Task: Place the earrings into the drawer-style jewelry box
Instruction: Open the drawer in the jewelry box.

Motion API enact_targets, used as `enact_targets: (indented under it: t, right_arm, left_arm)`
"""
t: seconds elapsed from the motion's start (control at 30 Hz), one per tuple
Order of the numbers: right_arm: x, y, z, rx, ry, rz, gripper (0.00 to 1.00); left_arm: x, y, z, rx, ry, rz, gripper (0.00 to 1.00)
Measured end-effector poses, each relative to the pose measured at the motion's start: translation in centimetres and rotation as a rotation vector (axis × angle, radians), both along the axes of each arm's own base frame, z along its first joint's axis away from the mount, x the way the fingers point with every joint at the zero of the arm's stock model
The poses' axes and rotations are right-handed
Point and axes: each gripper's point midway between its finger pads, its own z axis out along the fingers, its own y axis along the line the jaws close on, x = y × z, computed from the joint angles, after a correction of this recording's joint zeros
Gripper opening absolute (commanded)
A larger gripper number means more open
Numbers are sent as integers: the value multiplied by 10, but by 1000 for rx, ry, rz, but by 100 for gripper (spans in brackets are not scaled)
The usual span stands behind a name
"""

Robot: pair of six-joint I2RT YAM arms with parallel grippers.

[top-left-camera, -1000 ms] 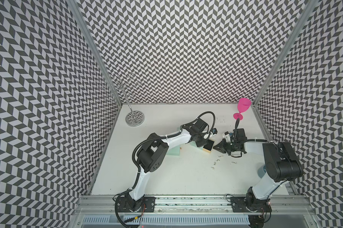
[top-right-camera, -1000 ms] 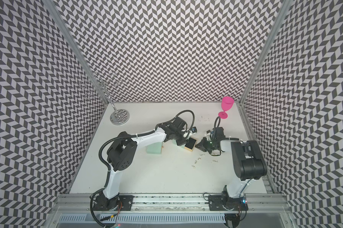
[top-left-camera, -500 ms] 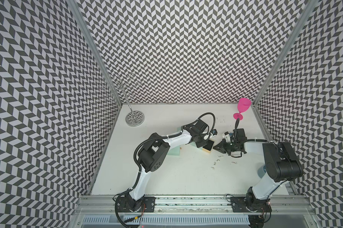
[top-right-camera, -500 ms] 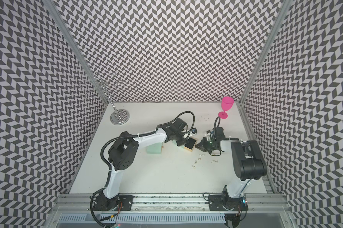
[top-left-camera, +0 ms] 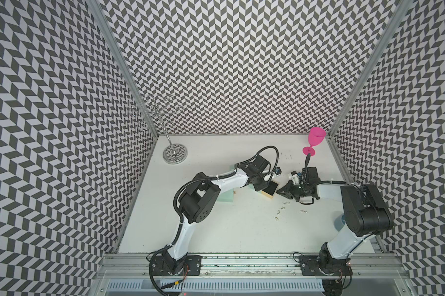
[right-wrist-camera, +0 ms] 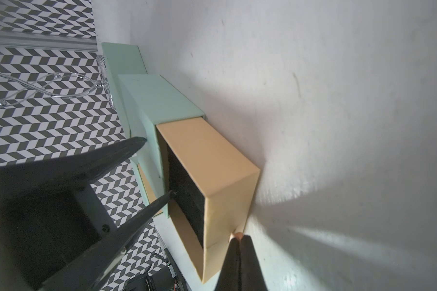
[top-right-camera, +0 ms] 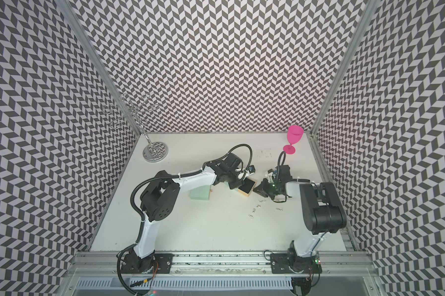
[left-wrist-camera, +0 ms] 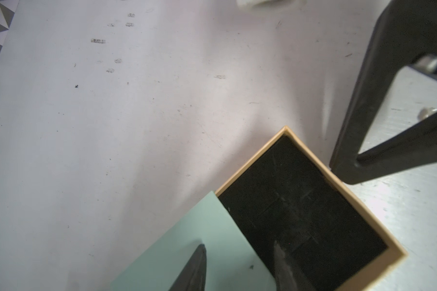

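Left wrist view: left hand (left-wrist-camera: 239, 244) had narrowed over the sleeve (left-wrist-camera: 177, 252) beneath it, right hand (right-wrist-camera: 239, 239) pinched shut on the drawer tab (right-wrist-camera: 236, 235), drawer (left-wrist-camera: 363, 215) open for earrings (top-left-camera: 283, 207).

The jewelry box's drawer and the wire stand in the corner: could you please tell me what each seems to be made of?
The drawer looks like matte tan cardboard, given its thin folded walls; its black lining seems velvety. The wire stand is probably chrome-plated metal: its base mirrors the wall pattern.
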Motion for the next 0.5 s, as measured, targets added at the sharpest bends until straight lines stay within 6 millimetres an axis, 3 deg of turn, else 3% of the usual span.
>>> enact_targets:
  t: [0.13,0.37,0.5]
  right_arm:
    - [0,0,0,0,0,0,4]
    - [-1,-1,-1,-10,5,-4,19]
    - [-3,-5,-1,-37,13,-15,22]
  left_arm:
    - [0,0,0,-3,-2,0,46]
    - [0,-1,1,-11,6,-3,56]
    - [-2,-1,5,-20,20,-9,60]
